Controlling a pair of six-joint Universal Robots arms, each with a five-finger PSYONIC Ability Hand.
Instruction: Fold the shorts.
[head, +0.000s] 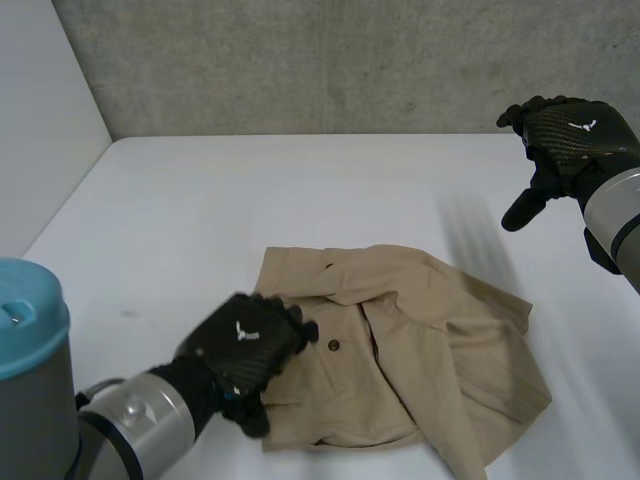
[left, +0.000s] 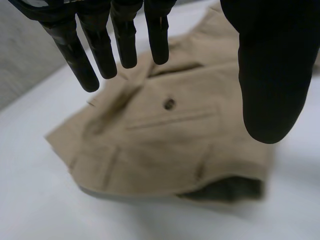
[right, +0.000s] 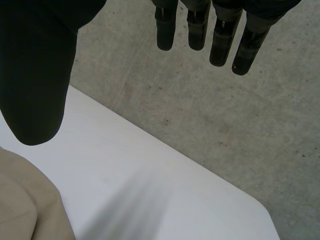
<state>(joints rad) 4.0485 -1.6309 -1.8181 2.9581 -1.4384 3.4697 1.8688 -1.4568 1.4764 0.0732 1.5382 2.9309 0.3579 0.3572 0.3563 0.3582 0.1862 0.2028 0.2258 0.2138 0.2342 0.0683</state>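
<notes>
Shorts lie rumpled on the table. Your left hand hovers over their left edge, fingers straight, gripping nothing. Your right hand sits high, well apart, fingers relaxed. Pinch that edge cleanly before lifting.

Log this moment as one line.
left hand: open, over shorts edge | right hand: open, high, clear of shorts | shorts: rumpled on table
</notes>
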